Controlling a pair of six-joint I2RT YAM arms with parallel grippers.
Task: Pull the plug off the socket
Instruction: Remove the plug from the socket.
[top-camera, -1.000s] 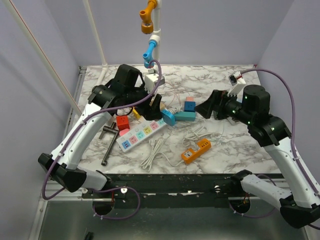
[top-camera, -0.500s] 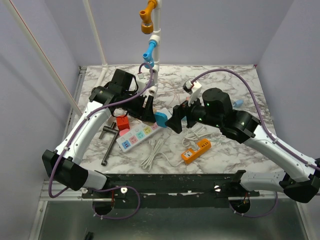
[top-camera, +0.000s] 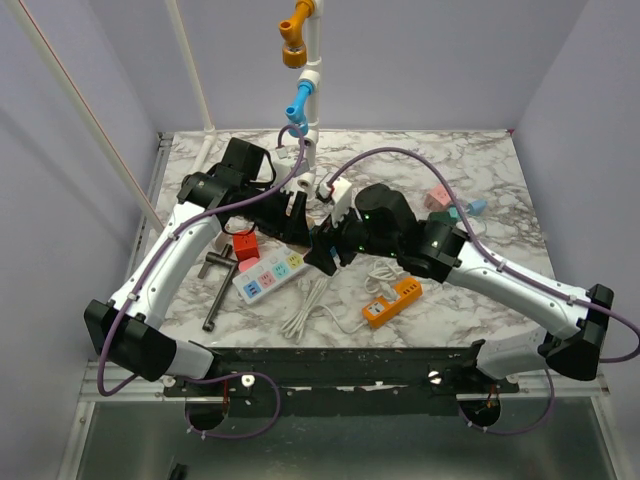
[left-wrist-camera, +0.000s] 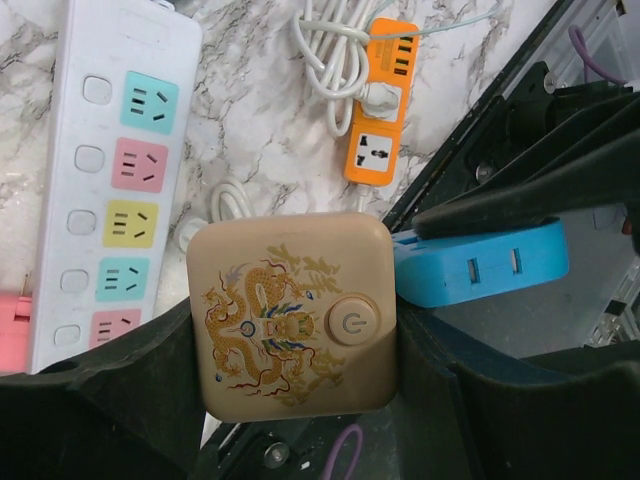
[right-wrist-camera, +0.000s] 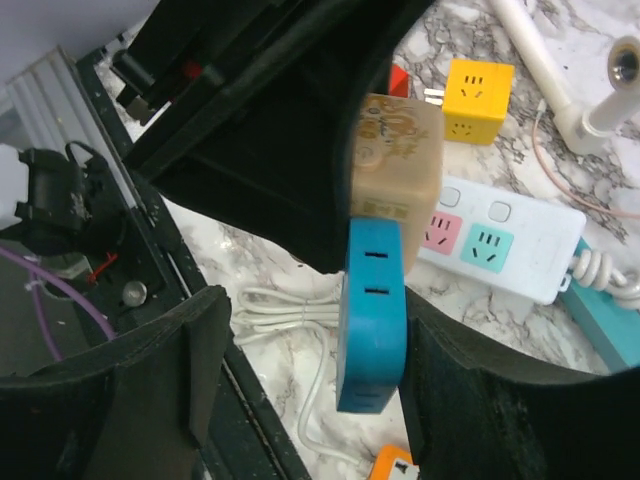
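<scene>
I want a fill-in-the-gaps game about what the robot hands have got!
The left gripper is shut on a tan block with a ____ drawn on it.
The right gripper has its open fingers on either side of a socket block that touches the tan one, and its colour is ____.
The small power strip lying on the table is ____.
Missing words: dragon, blue, orange.

My left arm (top-camera: 165, 270) rises from the desk's near-left corner and bends in toward the middle. There my left hand (top-camera: 297, 212) clamps a tan cube (left-wrist-camera: 292, 312) between both fingers. My right arm (top-camera: 500, 285) stretches low from the near-right corner, and my right hand (top-camera: 322, 252) is spread wide just beside the left.
</scene>
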